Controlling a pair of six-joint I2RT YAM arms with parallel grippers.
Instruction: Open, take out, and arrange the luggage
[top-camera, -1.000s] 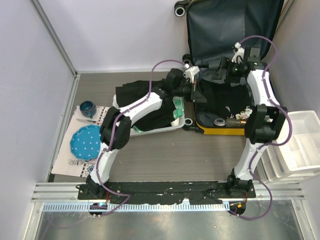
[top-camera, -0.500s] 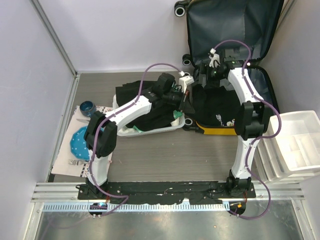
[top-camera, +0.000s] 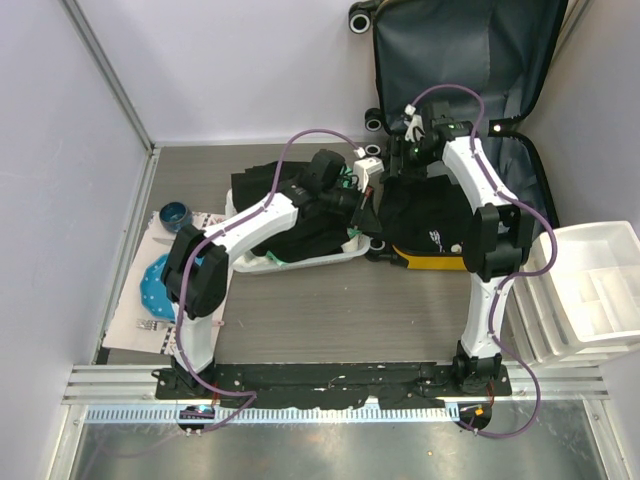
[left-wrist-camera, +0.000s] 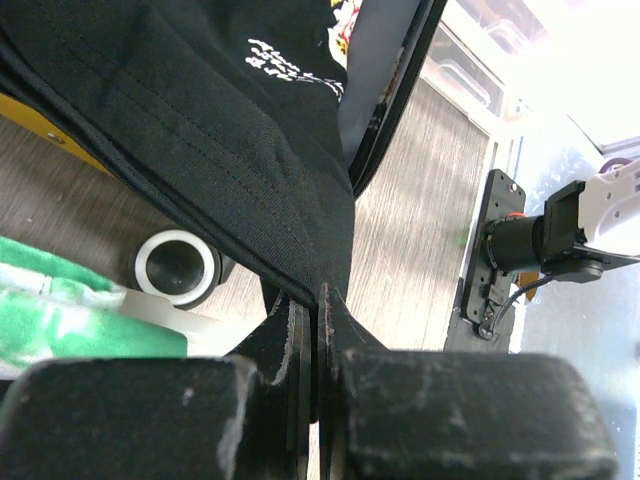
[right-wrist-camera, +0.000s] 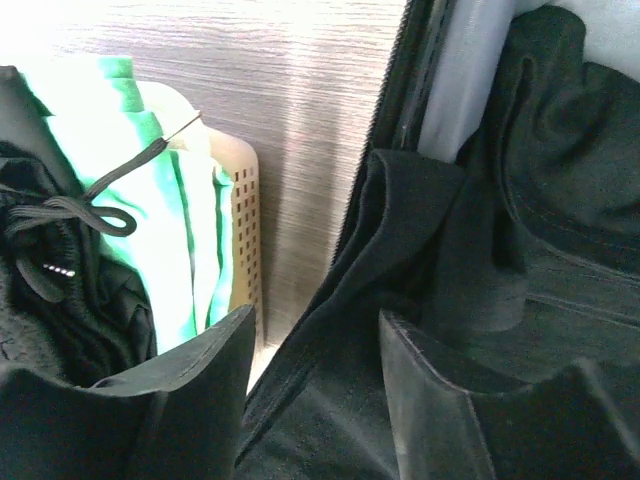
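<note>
Against the back wall: the luggage (top-camera: 470, 60) lies open, its dark-lined lid upright and its yellow-edged base shell flat on the counter (top-camera: 330, 320).
Inside the luggage: a black garment (top-camera: 430, 215) with white print fills the base shell and spills over the shell's left rim.
Left gripper (left-wrist-camera: 320, 300): pressed narrow on a fold of the black garment, just off the luggage's left rim and above one of its black wheels (left-wrist-camera: 175, 268).
Right gripper (right-wrist-camera: 310, 390): fingers part open, nothing between them, poised over the luggage's zip band at the rear left corner, with black cloth below.
Left of the luggage: a white mesh basket (top-camera: 300, 264) sits just beside the shell, heaped with dark clothing and a green cloth (right-wrist-camera: 190, 220).
Farther left of the luggage: a blue dotted plate (top-camera: 150, 285) and a blue cup (top-camera: 176, 215) rest on a printed mat, well apart from the shell.
Right of the luggage: white plastic drawer bins (top-camera: 600, 290) stand near the shell's right side.
</note>
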